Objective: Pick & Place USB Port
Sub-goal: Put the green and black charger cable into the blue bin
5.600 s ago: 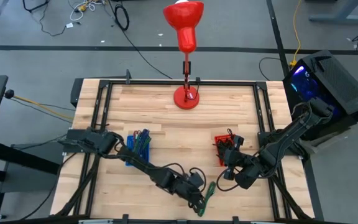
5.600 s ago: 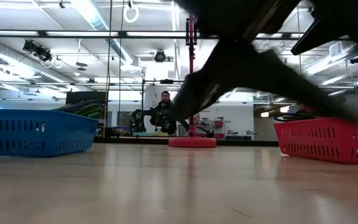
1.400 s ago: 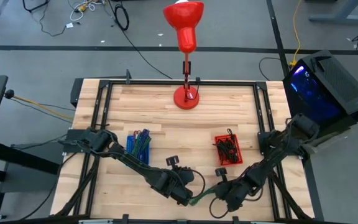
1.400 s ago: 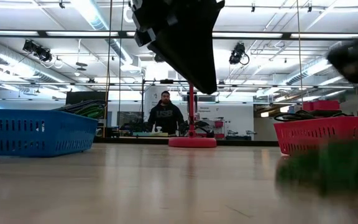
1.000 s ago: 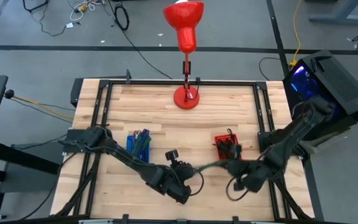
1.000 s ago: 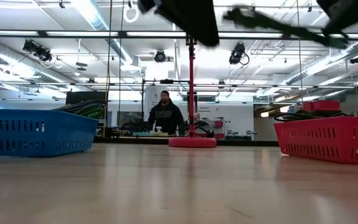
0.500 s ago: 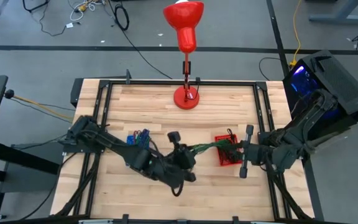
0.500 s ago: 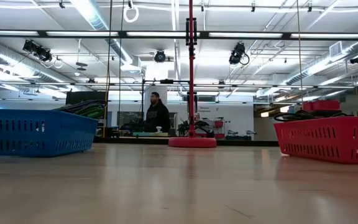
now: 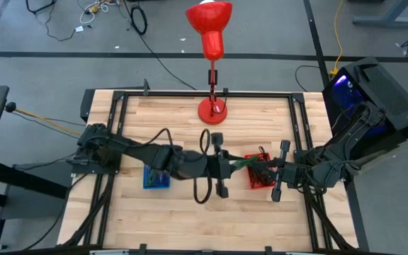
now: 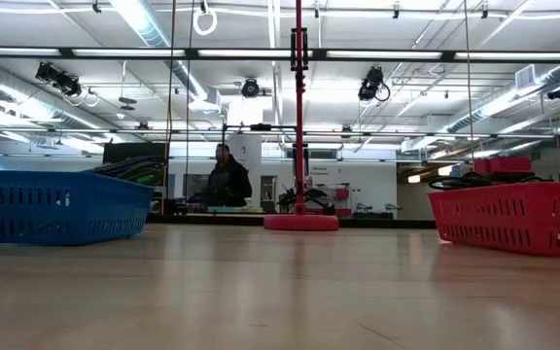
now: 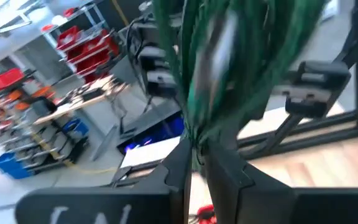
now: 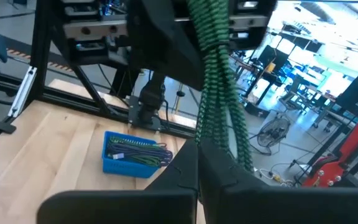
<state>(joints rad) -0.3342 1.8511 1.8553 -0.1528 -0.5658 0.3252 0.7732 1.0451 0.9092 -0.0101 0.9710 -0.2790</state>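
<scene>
While both my arms hang above the middle of the desk [image 9: 190, 219], my left claw [image 9: 227, 167] and my right claw [image 9: 269, 170] each pinch one end of the green cable [image 9: 244, 163]. It stretches between them in the air, just left of the red basket [image 9: 259, 180]. The blue basket [image 9: 154, 180] stands further left, holding more cables. At the far edge stands the red lamp [image 9: 212, 110].

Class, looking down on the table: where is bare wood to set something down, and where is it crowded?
Free: the strip between the red lamp base and both baskets, and the near edge. Crowded: mid-table, where the blue basket, red basket and both grippers share the green cable.
</scene>
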